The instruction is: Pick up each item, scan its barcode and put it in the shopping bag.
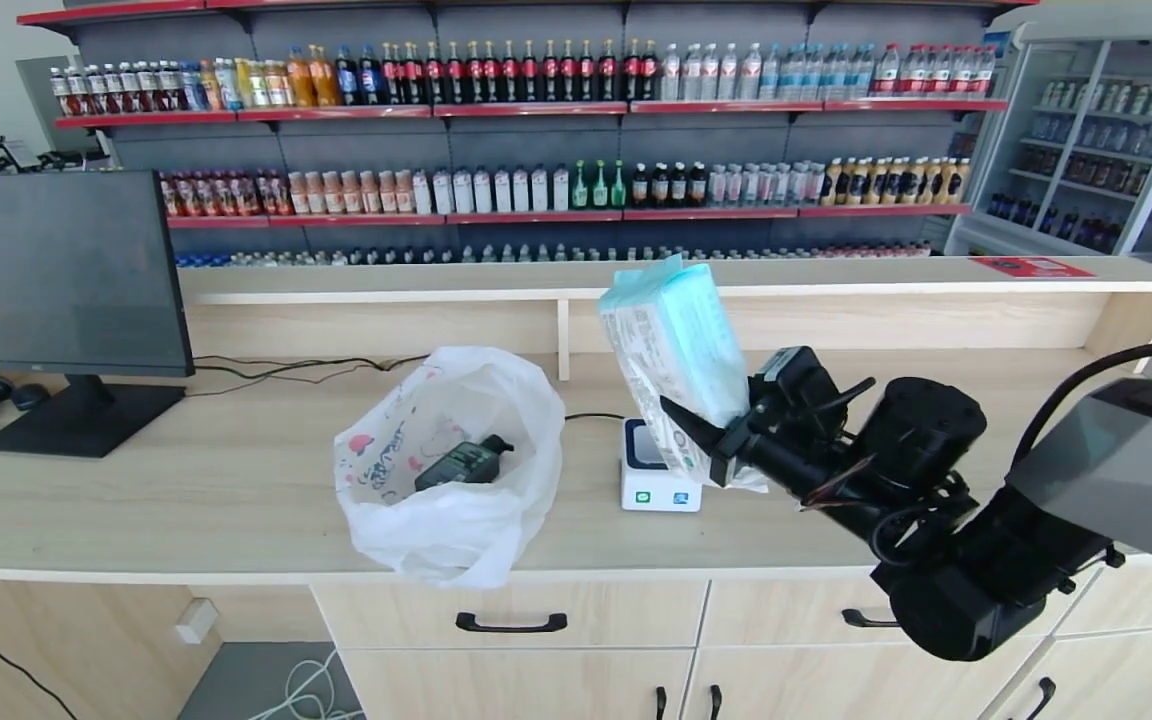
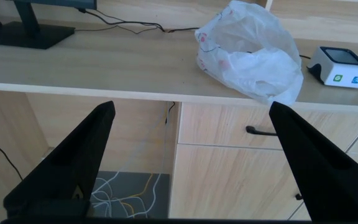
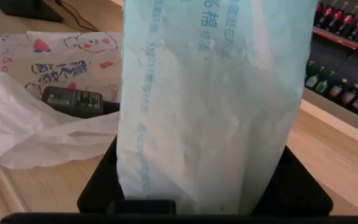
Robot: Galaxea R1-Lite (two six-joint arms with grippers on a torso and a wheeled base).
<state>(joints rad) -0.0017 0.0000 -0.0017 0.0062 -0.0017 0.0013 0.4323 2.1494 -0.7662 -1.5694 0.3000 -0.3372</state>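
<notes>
Likely scanning step: right gripper [image 1: 708, 438] clamps tissue pack [image 1: 671, 340] over barcode scanner [image 1: 658, 472]. Next: shopping bag [image 1: 456, 520] beside scanner. Left gripper [image 2: 191, 109] agape, empty.

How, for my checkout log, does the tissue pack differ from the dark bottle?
The tissue pack is pale blue-white and soft-wrapped; the dark bottle is nearly black. The tissue pack stands upright in the right gripper near the scanner; the dark bottle lies on its side inside the shopping bag. The tissue pack looks larger than the dark bottle.
</notes>
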